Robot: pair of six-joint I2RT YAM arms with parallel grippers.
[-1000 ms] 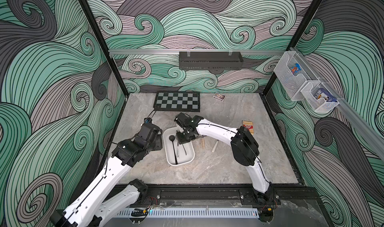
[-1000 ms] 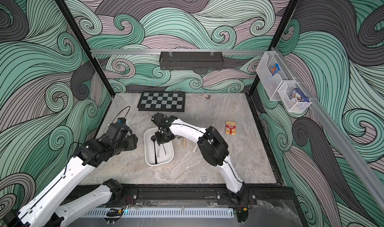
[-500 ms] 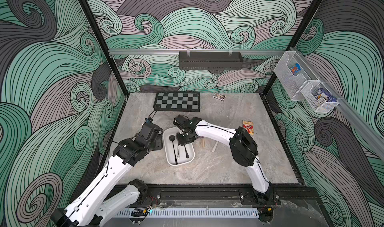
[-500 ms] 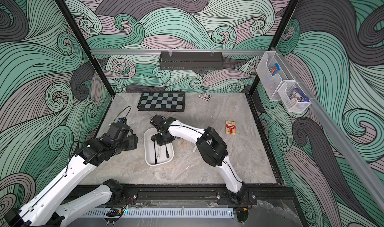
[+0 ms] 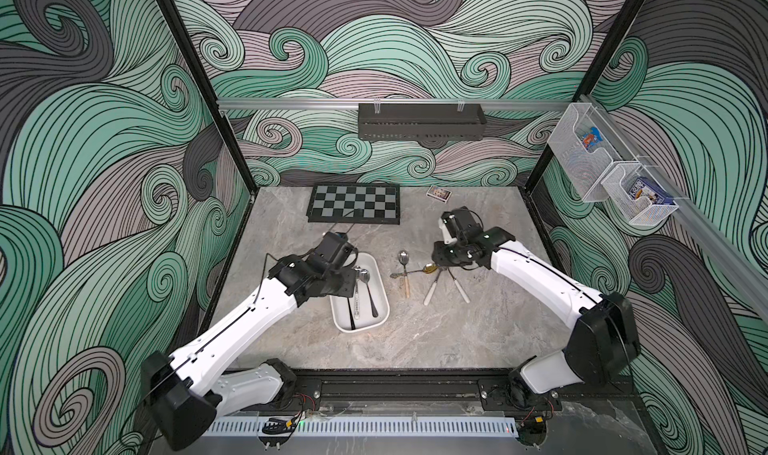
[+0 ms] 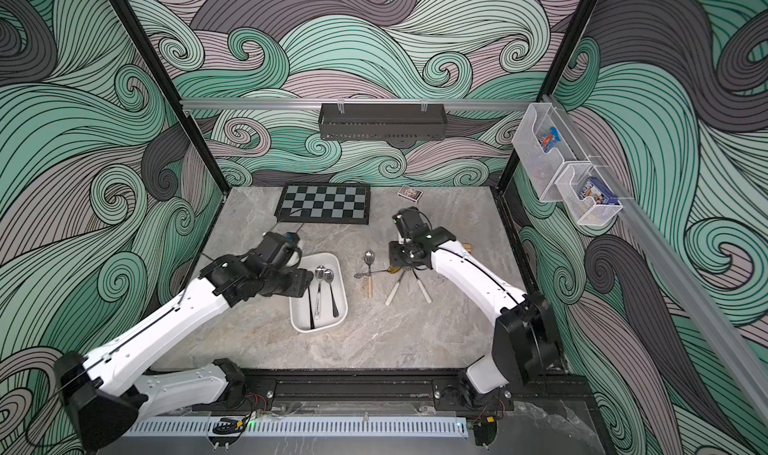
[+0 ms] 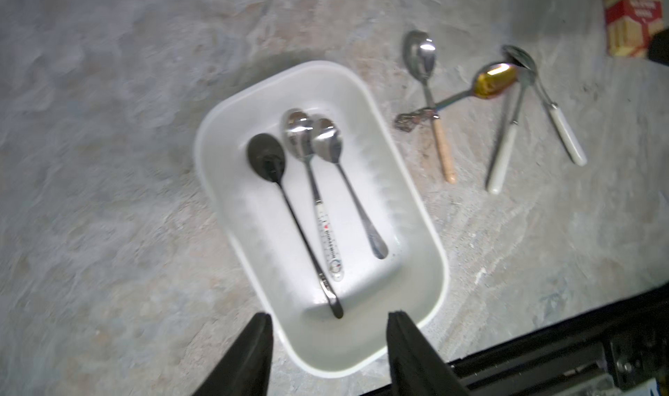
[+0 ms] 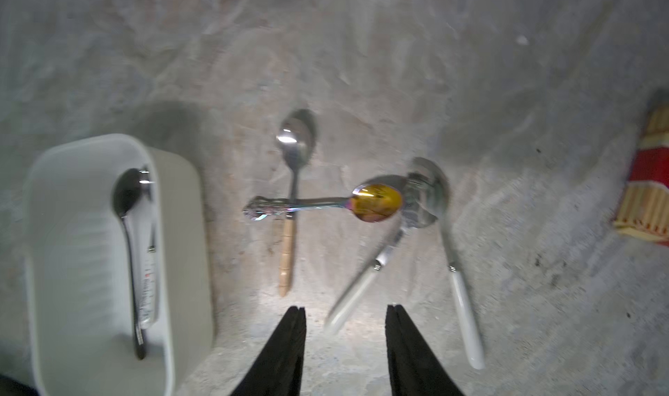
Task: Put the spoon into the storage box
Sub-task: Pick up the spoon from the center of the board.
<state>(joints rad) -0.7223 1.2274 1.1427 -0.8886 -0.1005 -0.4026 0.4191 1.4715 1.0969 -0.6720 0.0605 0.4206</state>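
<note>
The white storage box (image 5: 358,326) (image 6: 308,326) stands left of the table's centre, and three spoons lie in it: a black one (image 7: 266,155), one with a printed white handle (image 7: 327,238) and a silver one (image 7: 325,141). My left gripper (image 7: 329,316) (image 5: 350,287) hangs open and empty over the box's near-left end. To the right of the box several loose spoons lie on the table: a wooden-handled one (image 5: 403,258), a gold-bowled one (image 5: 428,268) lying across it, and two white-handled ones (image 8: 356,293) (image 8: 465,318). My right gripper (image 8: 345,309) (image 5: 441,267) hovers open and empty above the white handles.
A chessboard (image 5: 353,209) and a small card box (image 5: 438,193) lie at the back. A red matchbox (image 8: 648,180) sits just right of the loose spoons. A black tray (image 5: 419,126) hangs on the back wall, wire baskets (image 5: 582,153) on the right wall.
My right arm has swung from over the storage box to the right, above the loose spoons, and its jaws have opened. The left gripper has moved right, from beside the box to over it, its jaws slightly narrower.
</note>
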